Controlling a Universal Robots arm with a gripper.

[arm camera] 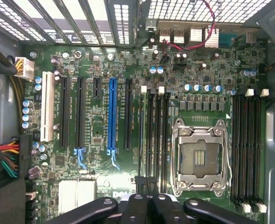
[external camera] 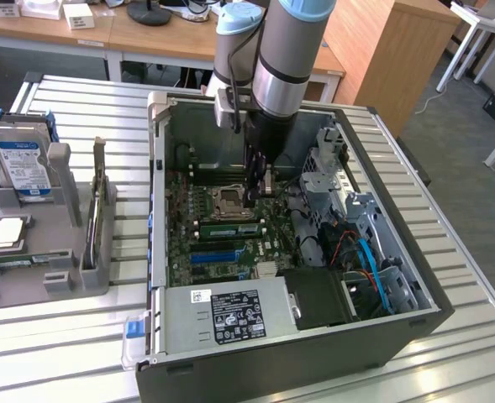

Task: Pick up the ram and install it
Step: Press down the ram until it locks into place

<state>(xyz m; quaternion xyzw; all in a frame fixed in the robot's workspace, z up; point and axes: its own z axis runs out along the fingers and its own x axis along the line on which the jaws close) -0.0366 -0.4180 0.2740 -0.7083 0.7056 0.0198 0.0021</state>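
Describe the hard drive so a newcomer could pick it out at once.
Start at the open computer case in the middle, then move to the grey holder on the exterior view's left. At its far end stands the hard drive: boxy, silver, with a blue-and-white label, unlike the square processor chip lying flat in front of it.

A: That computer case [external camera: 157, 159] is bare, dull metal?
B: Yes. Inside it the motherboard [arm camera: 100, 56] is glossy green, the gripper [arm camera: 145, 186] matt black. Beside the case there's a matt grey plastic holder [external camera: 62, 227] on the ribbed metal table [external camera: 87, 96].
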